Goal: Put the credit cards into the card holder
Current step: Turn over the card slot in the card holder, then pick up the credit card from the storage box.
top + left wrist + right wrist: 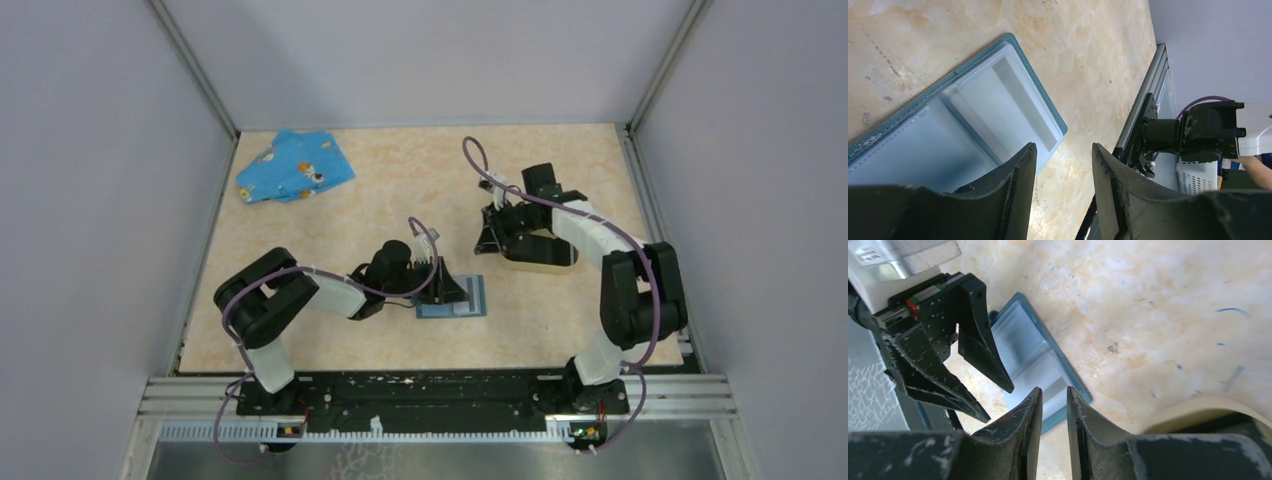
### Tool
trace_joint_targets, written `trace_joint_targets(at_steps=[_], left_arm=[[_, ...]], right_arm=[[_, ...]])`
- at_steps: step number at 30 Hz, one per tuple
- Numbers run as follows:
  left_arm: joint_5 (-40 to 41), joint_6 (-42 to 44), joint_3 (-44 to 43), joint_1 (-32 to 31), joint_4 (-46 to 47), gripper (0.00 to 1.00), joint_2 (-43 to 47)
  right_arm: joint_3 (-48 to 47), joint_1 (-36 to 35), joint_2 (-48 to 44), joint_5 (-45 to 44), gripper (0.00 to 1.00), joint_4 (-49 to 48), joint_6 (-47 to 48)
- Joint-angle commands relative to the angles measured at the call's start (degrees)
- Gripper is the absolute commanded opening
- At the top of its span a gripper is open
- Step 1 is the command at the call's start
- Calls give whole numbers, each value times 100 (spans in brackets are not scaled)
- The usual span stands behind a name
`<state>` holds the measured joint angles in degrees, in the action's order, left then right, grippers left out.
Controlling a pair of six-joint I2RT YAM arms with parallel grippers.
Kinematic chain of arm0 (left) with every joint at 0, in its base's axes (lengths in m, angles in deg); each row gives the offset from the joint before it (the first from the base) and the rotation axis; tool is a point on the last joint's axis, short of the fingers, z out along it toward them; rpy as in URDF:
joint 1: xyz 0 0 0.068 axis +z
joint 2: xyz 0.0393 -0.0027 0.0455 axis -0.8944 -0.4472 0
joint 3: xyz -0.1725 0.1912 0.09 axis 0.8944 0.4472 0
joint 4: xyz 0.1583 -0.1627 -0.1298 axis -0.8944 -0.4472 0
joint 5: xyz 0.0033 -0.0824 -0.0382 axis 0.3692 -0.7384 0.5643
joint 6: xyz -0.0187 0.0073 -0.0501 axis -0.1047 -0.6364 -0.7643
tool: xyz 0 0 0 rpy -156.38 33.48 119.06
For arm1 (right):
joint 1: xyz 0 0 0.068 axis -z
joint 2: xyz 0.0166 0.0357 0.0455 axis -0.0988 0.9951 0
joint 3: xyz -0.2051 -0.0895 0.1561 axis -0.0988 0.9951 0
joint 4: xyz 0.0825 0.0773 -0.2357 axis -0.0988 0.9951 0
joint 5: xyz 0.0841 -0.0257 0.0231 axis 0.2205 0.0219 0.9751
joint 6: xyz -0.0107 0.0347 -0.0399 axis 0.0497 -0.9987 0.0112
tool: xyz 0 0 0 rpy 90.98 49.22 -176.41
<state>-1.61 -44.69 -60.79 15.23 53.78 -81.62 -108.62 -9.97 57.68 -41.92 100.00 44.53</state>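
Blue case point(476, 299) under left pincer point(1064, 146), card holder point(545, 263) near, cloth point(293, 167) well apart

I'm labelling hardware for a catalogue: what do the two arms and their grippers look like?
The left arm and right arm have black joints with white link covers, and a purple cable loops along each. The left gripper and right gripper have black tapered fingers, scuffed with pale scratches.

Both left arm point(335, 293) and right arm point(585, 232): black joints, white link shells, purple cable point(472, 152) looped along each. Both left gripper point(1063, 148) and right gripper point(1054, 390): matte black tapered fingers, pale scuffs.
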Motion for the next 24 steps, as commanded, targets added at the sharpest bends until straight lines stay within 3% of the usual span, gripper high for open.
trace_joint_targets(at_steps=[1,6,9,10,12,15,18,24], left_arm=[[-94,166,-133,-31,298,52,30],[117,1071,51,-31,258,54,701],[428,1606,327,-33,303,59,1327],[609,1744,448,-29,355,63,1552],[1090,1891,749,-31,455,74,2008],[1700,1945,1267,-22,729,98,2676],[2040,1836,1699,-8,815,99,3126],[1796,1652,2367,-5,854,99,3730]], right_arm=[[-61,402,-709,379,25,-141,210],[19,769,-1613,392,31,-215,658],[346,1053,-2104,15,65,-696,495],[449,1176,-2161,-14,69,-781,428],[279,1464,-2074,-88,70,-536,461],[-192,2062,-1821,-137,66,202,616],[-94,2478,-1793,-494,65,375,595],[312,2970,-1446,-881,61,228,203]])
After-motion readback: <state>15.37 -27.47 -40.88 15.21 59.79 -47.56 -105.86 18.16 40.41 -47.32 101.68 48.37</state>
